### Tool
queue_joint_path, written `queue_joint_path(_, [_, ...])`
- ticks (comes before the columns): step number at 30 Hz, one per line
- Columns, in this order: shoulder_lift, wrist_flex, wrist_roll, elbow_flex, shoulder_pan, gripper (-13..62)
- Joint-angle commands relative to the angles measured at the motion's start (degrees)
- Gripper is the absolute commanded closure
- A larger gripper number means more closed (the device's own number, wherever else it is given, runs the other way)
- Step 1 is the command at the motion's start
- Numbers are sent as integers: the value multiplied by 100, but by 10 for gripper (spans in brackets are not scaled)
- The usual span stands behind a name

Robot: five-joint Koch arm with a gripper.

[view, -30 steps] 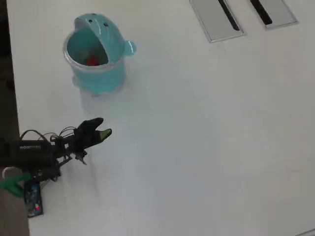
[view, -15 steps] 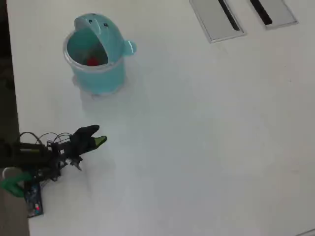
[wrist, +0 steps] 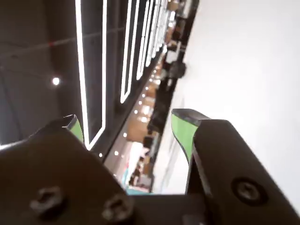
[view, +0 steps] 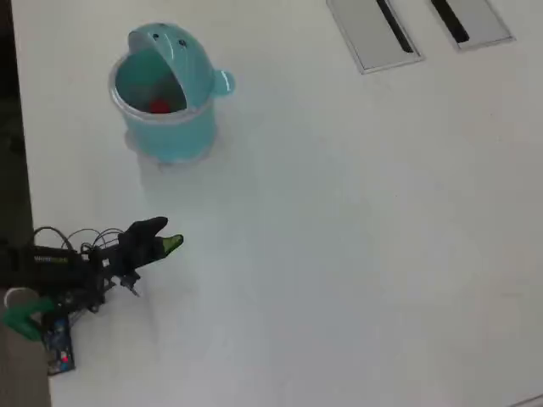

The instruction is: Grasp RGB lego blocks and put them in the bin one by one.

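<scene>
While the claw (view: 170, 243) hangs low at the tabletop's (view: 356, 220) left edge in the overhead view, the wrist view shows its green-tipped jaws spread apart with nothing between them. Well apart, the teal bin (view: 165, 89) stands at upper left, its lid tipped back. Something red (view: 158, 105), too small to identify, lies inside; the arm's base is cut off.

My white table (view: 356, 237), plain and bare over most of its top, teal bin (view: 174, 119) standing on it near the far left corner, two grey slotted panels (view: 373, 34) set flush at its top edge
</scene>
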Motion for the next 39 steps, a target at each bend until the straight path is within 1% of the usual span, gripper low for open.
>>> queue_joint_path(1, [413, 193, 26, 422, 0, 136])
queue_joint_path(9, [404, 1459, 343, 413, -70, 136])
queue_joint_path(13, [404, 2268, 316, 413, -114, 137])
queue_joint_path(14, [396, 2725, 334, 413, -79, 137])
queue_joint_path(22, [352, 3779, 396, 413, -53, 137])
queue_joint_path(27, [334, 3894, 940, 413, 44, 148])
queue_joint_path(39, [334, 3937, 940, 413, 0, 148])
